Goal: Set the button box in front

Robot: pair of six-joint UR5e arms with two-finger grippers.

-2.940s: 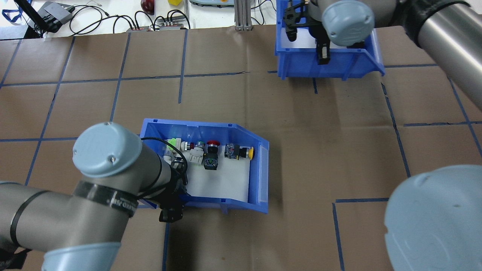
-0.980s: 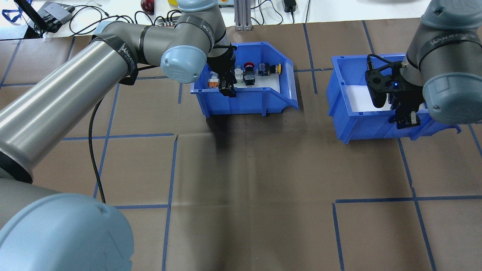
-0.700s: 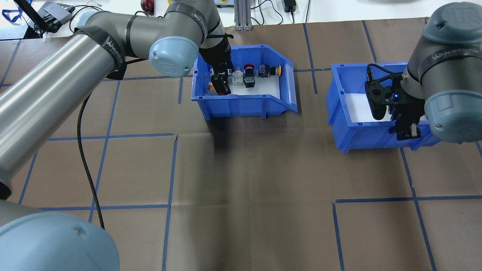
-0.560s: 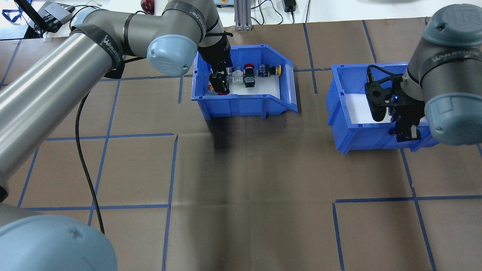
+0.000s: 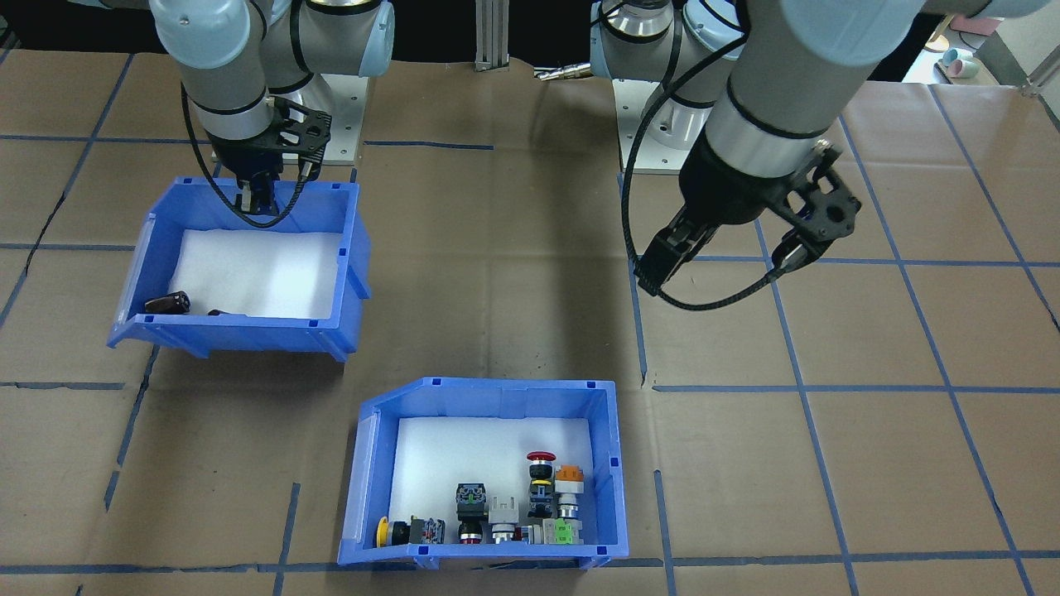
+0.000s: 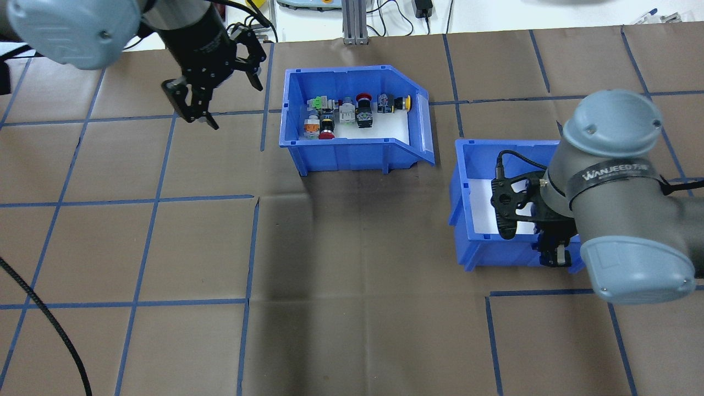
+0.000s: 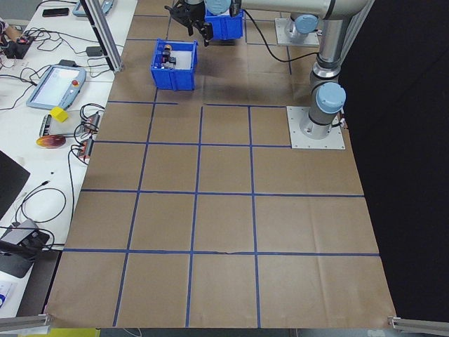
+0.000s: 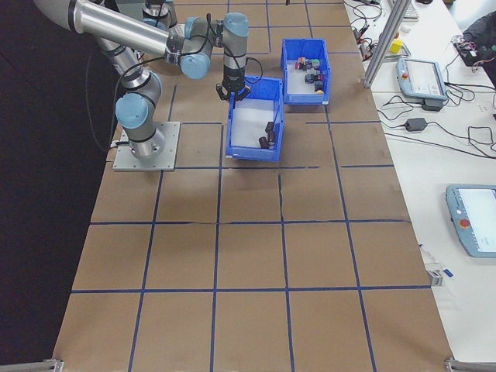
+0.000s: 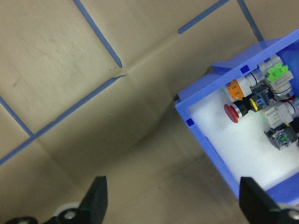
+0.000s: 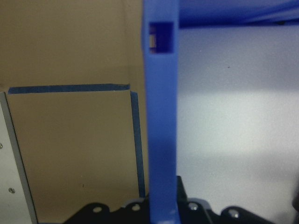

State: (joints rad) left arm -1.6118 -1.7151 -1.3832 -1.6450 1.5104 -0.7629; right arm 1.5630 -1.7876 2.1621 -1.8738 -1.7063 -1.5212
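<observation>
Button box (image 6: 352,148) released, left hand (image 6: 198,113) raised, spread

The button box (image 6: 357,144) sits on the table (image 6: 352,330) at the far side from the robot; the second bin (image 6: 478,247) lies nearer, to its right; push-button switches (image 6: 352,110) cluster along the box's far wall.

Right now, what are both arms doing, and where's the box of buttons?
Left gripper open, clear of the blue plastic button box. Right gripper shut on second blue bin's wall. Button box on the table's far side, nothing blocking.
</observation>
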